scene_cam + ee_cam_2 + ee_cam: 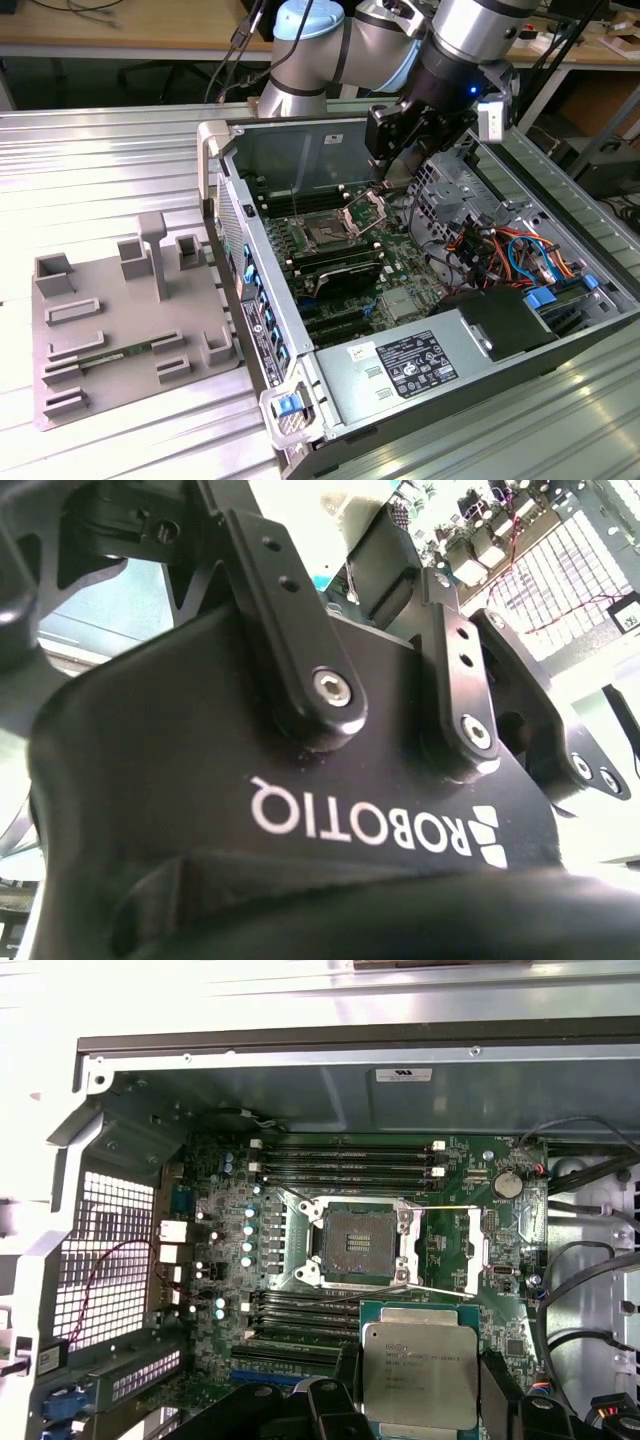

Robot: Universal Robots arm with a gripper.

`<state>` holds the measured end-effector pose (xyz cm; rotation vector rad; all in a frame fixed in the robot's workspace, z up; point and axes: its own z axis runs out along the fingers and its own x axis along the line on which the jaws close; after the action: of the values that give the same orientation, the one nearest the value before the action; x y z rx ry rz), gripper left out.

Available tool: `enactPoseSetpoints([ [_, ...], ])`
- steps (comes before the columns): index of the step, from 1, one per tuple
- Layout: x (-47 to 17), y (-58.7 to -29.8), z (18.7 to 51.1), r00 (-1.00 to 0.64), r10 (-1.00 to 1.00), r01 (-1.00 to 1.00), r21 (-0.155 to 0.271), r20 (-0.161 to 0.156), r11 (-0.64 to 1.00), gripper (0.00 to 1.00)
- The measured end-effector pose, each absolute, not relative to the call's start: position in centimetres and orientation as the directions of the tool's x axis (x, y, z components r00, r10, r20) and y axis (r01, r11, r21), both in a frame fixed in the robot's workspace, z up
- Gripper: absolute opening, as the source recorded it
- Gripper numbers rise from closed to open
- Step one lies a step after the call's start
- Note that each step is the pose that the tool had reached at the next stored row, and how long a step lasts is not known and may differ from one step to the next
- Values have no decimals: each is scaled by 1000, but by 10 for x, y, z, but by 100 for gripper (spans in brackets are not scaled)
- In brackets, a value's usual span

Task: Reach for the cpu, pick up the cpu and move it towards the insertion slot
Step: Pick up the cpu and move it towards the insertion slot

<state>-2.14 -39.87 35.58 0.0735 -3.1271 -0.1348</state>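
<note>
The gripper (420,1400) has its fingers (498,1390) closed on the edges of the cpu (420,1372), holding it flat well above the motherboard. The open insertion slot (357,1245) lies just ahead, its raised bracket (452,1252) alongside and memory slots (345,1158) beyond.

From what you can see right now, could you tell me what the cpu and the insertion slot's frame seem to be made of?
The cpu: its top looks like matte silvery metal, brushed and lightly reflective, with a thin pale rim, possibly the substrate. The insertion slot: a dark, probably plastic socket bed with fine glinting contacts, framed by a shiny bare-metal bracket that catches bright highlights.
</note>
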Motion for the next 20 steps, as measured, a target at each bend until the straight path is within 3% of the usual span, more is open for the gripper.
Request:
enactPoseSetpoints([
  [20,-21,-398,346,-999,-47,-46,86,9,995,55],
])
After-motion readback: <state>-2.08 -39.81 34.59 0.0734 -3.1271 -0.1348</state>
